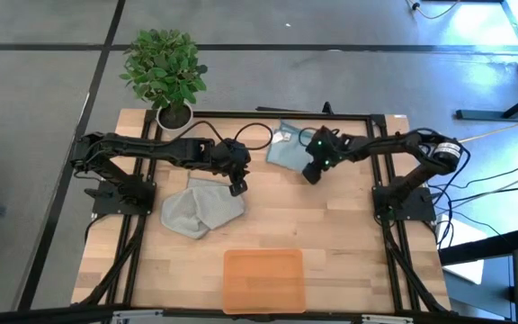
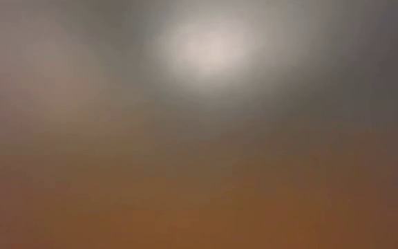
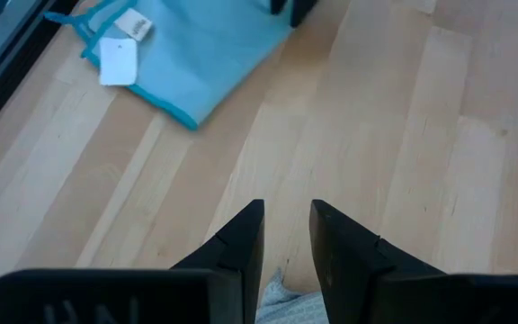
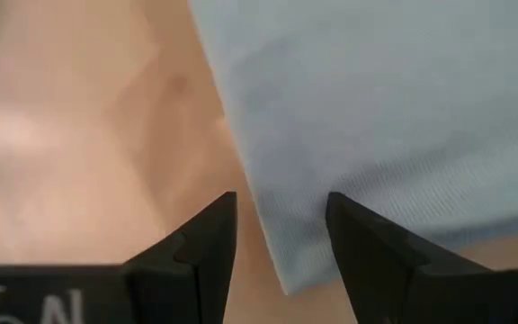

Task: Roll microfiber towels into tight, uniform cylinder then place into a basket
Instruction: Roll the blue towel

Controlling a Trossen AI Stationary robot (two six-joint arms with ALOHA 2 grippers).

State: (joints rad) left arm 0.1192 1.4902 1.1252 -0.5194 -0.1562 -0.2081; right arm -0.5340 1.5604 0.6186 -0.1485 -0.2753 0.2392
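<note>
Nearest to the overhead camera are the two dark arms, which reach toward each other over the pale wooden table (image 1: pixel 331 225). From above, the left gripper (image 1: pixel 237 186) hangs at the top edge of the grey towel (image 1: pixel 200 209), which lies crumpled and loosely folded, not rolled. The right gripper (image 1: pixel 312 173) is at the near corner of the blue towel (image 1: pixel 286 149), which lies flat at the far side of the table with a white tag. The basket (image 1: pixel 263 280), a shallow orange tray with low sides, stands empty at the front edge, well apart from both cloths. A potted plant (image 1: pixel 165 72) stands at the far left corner. So I judge the task is at its beginning: no cylinder is made, nothing is placed. The low view shows only a blur. In the left wrist view the fingers stand a little apart with bare wood between them and hold nothing; a bit of soft grey cloth shows under them. In the right wrist view the jaws are half open, and the corner of the fine-woven blue cloth lies between them, not yet pinched.
</note>
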